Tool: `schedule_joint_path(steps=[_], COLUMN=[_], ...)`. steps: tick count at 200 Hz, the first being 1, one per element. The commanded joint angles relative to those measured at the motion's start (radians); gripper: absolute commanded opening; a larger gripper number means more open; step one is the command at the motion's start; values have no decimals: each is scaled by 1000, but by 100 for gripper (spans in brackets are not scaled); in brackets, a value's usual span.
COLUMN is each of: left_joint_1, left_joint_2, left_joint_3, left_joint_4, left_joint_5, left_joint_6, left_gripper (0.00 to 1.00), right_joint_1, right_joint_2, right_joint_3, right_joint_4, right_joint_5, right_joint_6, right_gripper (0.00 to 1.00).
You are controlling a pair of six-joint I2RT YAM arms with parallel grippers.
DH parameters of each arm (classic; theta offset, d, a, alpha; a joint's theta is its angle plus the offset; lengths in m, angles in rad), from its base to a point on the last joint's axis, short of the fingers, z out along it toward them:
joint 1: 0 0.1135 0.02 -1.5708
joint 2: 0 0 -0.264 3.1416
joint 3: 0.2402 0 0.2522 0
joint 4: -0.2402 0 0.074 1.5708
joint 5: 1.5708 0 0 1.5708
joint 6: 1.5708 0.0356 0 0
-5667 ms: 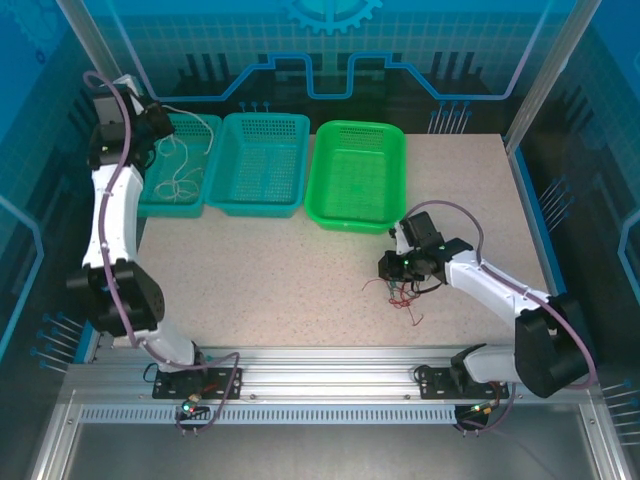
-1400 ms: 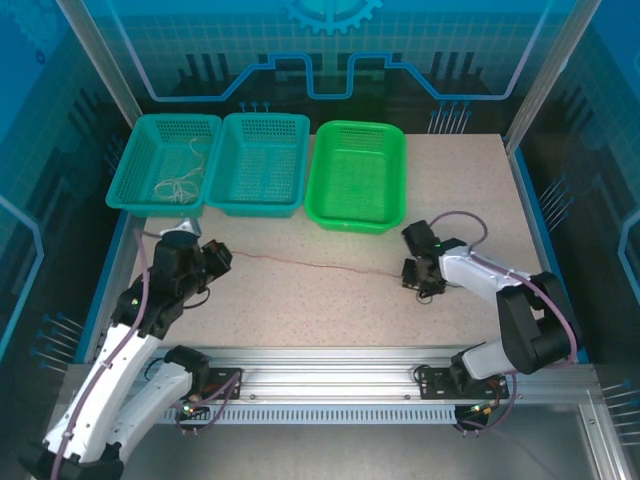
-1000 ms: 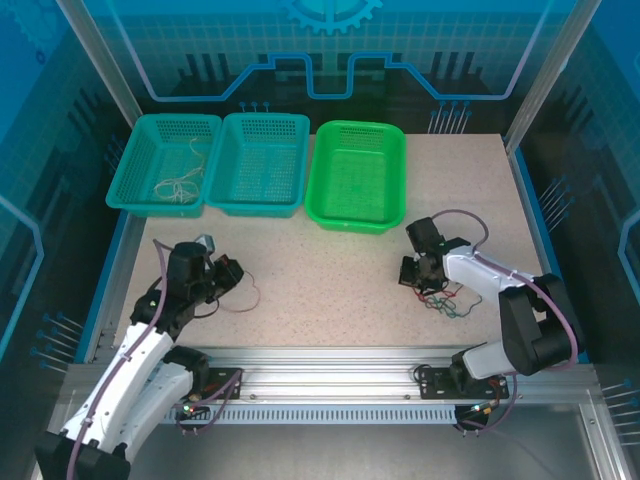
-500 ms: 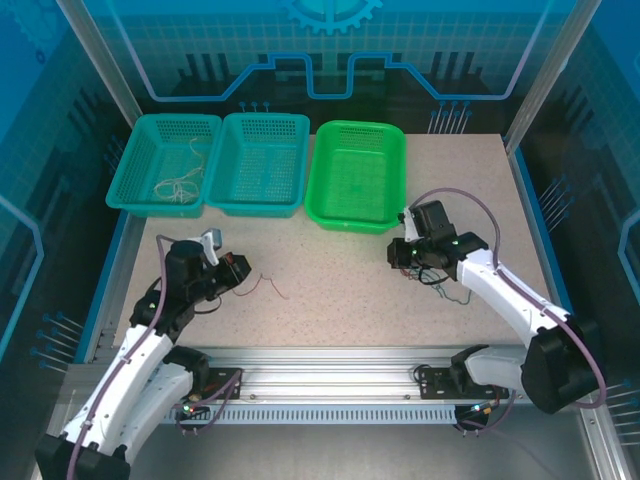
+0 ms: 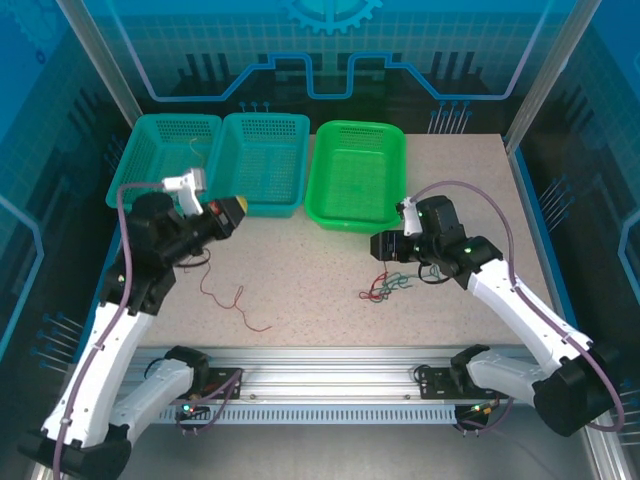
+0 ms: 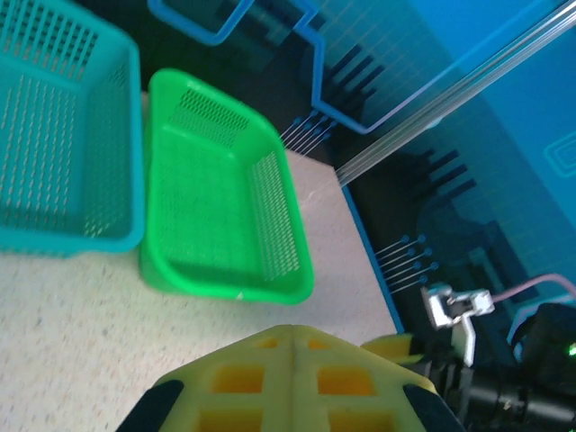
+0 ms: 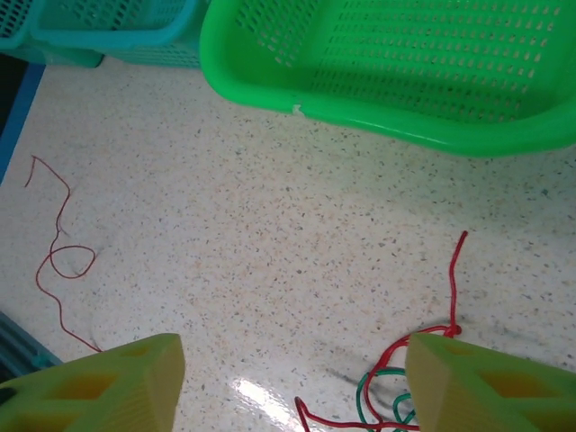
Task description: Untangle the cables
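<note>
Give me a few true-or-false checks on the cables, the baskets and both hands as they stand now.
1. The right hand is open above the red and green tangle. True.
2. The green basket holds a cable. False: no cable lies in it.
3. A lone red cable lies apart from the tangle, on the left arm's side of the table. True.
4. The left hand is open. False: it is shut.
</note>
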Motion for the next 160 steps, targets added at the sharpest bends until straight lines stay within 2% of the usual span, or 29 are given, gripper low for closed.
schedule_joint_path(steps=[1,11,21,40,55,80,115,143,160], left_joint_1=[5,5,5,5,5,5,5,5,5], left_joint_2=[40,40,26,-20,-66,-115,-119,-160,-190], left_joint_3=[67,61,44,14,0,-1,-30,-78,-92], left_joint_4=[-103,-140,-180,-260,-352,-534,-727,-731,-692], left_joint_5=[-68,-130,-191,-302,-391,-515,-581,-549,-506], left_joint_6=[69,70,61,56,47,37,-4,-21,-10], left_gripper=[0,0,12,24,28,32,36,48,57], right_joint_1=[84,158,224,364,470,588,662,670,670], right_joint_2=[-11,3,30,130,248,491,789,1001,1110], right_joint_3=[5,2,3,35,105,264,477,661,768], right_joint_4=[29,44,68,123,146,164,188,130,129], right_joint_5=[-15,23,47,73,90,73,66,92,14], right_joint_6=[32,61,105,170,211,274,325,303,264], right_gripper=[71,72,72,72,72,71,70,68,65])
